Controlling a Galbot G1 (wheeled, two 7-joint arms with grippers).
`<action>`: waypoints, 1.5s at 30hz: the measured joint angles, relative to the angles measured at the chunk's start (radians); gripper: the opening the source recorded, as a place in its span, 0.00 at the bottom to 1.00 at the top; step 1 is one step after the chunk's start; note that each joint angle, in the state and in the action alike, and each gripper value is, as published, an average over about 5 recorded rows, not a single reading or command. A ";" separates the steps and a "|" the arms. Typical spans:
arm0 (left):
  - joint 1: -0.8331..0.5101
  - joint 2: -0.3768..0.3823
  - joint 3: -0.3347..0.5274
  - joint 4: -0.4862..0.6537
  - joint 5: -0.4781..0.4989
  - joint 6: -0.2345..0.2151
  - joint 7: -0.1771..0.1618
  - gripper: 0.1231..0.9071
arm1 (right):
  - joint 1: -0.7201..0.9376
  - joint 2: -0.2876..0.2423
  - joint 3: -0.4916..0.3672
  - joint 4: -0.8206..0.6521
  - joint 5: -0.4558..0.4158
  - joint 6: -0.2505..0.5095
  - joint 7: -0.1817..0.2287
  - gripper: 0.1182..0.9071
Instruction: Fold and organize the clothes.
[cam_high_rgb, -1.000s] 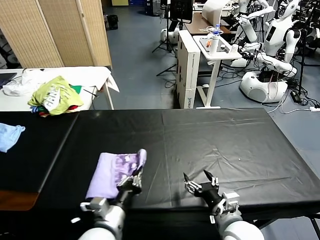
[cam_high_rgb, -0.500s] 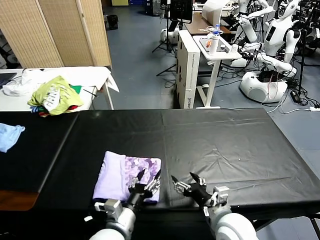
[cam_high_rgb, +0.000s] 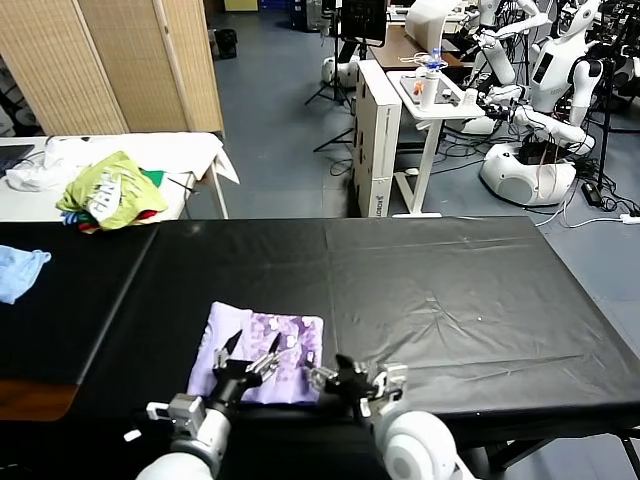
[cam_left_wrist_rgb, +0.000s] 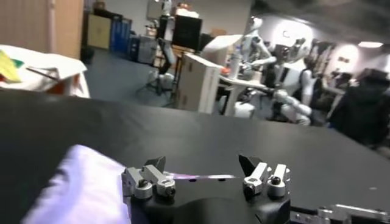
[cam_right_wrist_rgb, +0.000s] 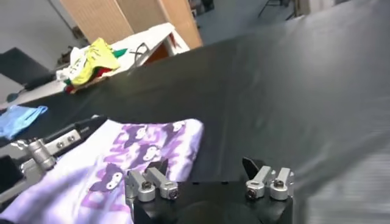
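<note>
T-shirt is seen lying folded on the black worktop, in the lower left of centre of the head view, plain lavender on its left part and purple print on its right. A fold appears just laid down, and the next move is judged to call for another fold or tidying. The left hand is held wide over the near edge, gripping nothing. The right hand, wide open and empty, is placed beside the printed edge.

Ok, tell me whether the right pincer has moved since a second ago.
Yes. The right pincer has slid toward the robot's left along the table's near edge, ending beside the folded T-shirt.
</note>
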 joint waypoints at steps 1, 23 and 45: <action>0.000 0.001 -0.005 0.002 0.000 0.000 0.000 1.00 | -0.001 0.001 -0.006 -0.001 0.000 -0.001 0.000 0.76; 0.006 0.017 -0.095 0.031 -0.009 -0.022 -0.002 1.00 | -0.035 -0.124 0.150 0.078 -0.102 -0.118 -0.009 0.04; 0.059 0.079 -0.102 -0.008 -0.076 -0.122 -0.087 1.00 | -0.190 -0.203 0.302 0.182 -0.272 0.091 -0.151 0.98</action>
